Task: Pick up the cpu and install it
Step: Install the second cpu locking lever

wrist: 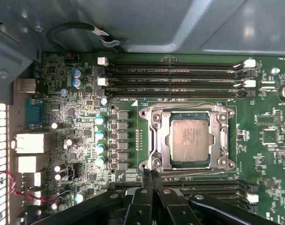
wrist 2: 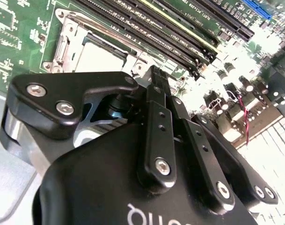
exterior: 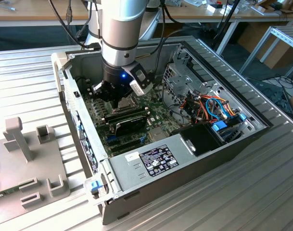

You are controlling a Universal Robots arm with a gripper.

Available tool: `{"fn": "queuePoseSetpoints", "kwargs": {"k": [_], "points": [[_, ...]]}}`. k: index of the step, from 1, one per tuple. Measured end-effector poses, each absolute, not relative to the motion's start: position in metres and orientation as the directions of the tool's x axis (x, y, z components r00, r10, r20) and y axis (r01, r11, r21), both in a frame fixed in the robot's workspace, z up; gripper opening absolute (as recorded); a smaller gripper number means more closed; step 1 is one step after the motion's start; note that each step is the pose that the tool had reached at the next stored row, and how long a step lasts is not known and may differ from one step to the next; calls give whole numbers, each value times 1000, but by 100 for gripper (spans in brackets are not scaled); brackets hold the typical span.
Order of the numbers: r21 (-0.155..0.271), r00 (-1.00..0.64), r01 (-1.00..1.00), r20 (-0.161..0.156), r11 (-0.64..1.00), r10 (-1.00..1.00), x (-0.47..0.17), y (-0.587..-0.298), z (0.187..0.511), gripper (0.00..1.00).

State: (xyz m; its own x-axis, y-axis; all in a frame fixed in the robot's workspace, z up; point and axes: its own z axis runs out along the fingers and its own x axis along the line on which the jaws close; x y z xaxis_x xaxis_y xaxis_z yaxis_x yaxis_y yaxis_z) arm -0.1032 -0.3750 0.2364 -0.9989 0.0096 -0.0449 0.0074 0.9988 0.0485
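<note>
The cpu (wrist: 190, 139), a small square chip with a dull silver top, lies flat inside the metal socket frame (wrist: 154, 140) on the green motherboard (wrist: 76, 117). Part of the cpu (wrist 2: 98, 58) also shows beyond the gripper body in the second wrist view. My gripper (wrist: 151, 175) is shut with its two black fingertips pressed together and nothing between them. It hovers just off one edge of the socket frame, beside the cpu and not touching it. In the exterior view the gripper (exterior: 115, 100) hangs low inside the open computer case over the motherboard (exterior: 153, 113).
Long black memory slots (wrist: 175, 77) run along both sides of the socket. The case walls (exterior: 64, 86) close in around the arm. A black part (exterior: 156, 161), a drive cage (exterior: 177, 77) and coloured cables (exterior: 213, 108) sit at the exterior view's right. Grey fixtures (exterior: 26, 159) stand outside the case.
</note>
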Motion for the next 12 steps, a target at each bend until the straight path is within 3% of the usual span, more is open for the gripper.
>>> {"fn": "queuePoseSetpoints", "kwargs": {"k": [12], "points": [[48, -999, 7, -45, 999, 9, -103, -375, 277, 11]]}}
